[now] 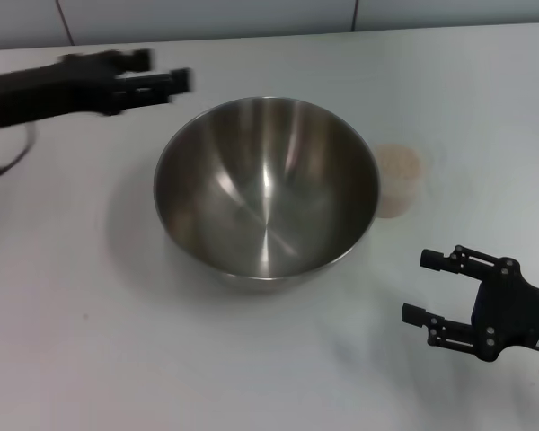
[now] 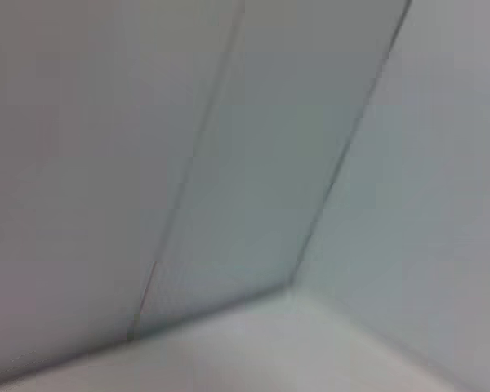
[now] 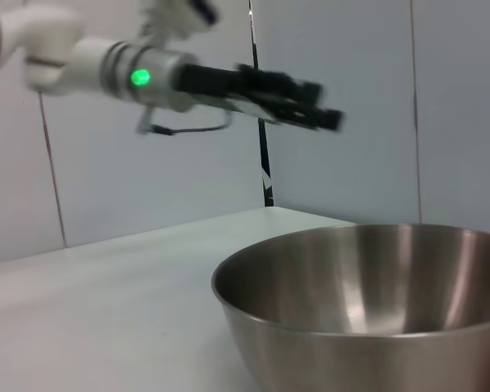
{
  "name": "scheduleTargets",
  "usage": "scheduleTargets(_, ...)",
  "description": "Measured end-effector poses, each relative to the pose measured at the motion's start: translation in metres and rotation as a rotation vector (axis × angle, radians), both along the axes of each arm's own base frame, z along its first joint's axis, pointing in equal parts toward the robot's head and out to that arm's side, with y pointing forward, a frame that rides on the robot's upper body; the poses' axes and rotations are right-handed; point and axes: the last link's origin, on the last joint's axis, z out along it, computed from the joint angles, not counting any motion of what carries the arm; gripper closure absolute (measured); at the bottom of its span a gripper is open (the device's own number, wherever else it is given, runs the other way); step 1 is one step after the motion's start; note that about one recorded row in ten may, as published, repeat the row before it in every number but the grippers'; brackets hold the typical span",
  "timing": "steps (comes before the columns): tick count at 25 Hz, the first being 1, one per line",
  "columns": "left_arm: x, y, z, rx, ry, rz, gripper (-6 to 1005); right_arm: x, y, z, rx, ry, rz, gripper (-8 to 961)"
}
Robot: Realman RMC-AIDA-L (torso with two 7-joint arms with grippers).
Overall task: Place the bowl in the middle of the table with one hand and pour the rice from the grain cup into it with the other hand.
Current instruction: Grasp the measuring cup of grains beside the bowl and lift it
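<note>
Sitting upright near the middle of the table, the bowl has nothing gripping it. Your left gripper hangs in the air at the far left, above the tabletop and beyond the bowl's far-left rim, apart from it; it is smeared in the head view, but its fingers are spread. Your right gripper is at the near right, low over the table, with its two fingers spread apart and empty, pointing left toward the bowl's near-right side but well clear of it. The grain cup stands just right of the bowl, on the far side of your right gripper, close to the bowl's rim; whether the two touch you cannot tell.

You have a plain white, smooth tabletop under everything, and pale grey wall panels with thin dark seams behind its far edge. The left wrist view gives you only those panels and a strip of white surface. The right wrist view looks across the table at the bowl's outer wall and rim, with the left arm reaching in above it, a green light glowing on its wrist.

The bowl is wide, round stainless steel with a brushed, shiny interior, and its inside is bare. The cup is small and translucent, filled near its top with pale beige rice.
</note>
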Motion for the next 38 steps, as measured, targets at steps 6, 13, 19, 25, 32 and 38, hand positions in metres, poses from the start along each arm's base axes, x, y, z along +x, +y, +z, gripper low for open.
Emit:
scheduleTargets(6,-0.061,-0.067,0.022,0.151,-0.211,-0.03,130,0.0,0.001,0.001,0.008,0.001,-0.001,210)
scheduleTargets(13,-0.105,-0.16,0.004,0.334,-0.315,-0.203,130,-0.001,0.005,0.003,0.024,0.007,-0.004,211)
scheduleTargets(19,-0.108,-0.173,-0.006,0.368,-0.301,-0.213,129,-0.001,0.006,0.003,0.025,0.005,-0.001,211)
scheduleTargets(25,-0.105,-0.178,-0.022,0.337,-0.265,-0.25,129,-0.001,0.006,0.004,0.027,0.004,-0.001,210)
scheduleTargets(32,-0.115,-0.188,-0.052,0.368,-0.094,-0.303,129,0.001,0.005,0.005,0.037,0.007,-0.013,210)
scheduleTargets(38,-0.124,-0.185,-0.062,0.368,-0.009,-0.286,129,0.002,0.003,0.005,0.038,0.006,-0.018,211)
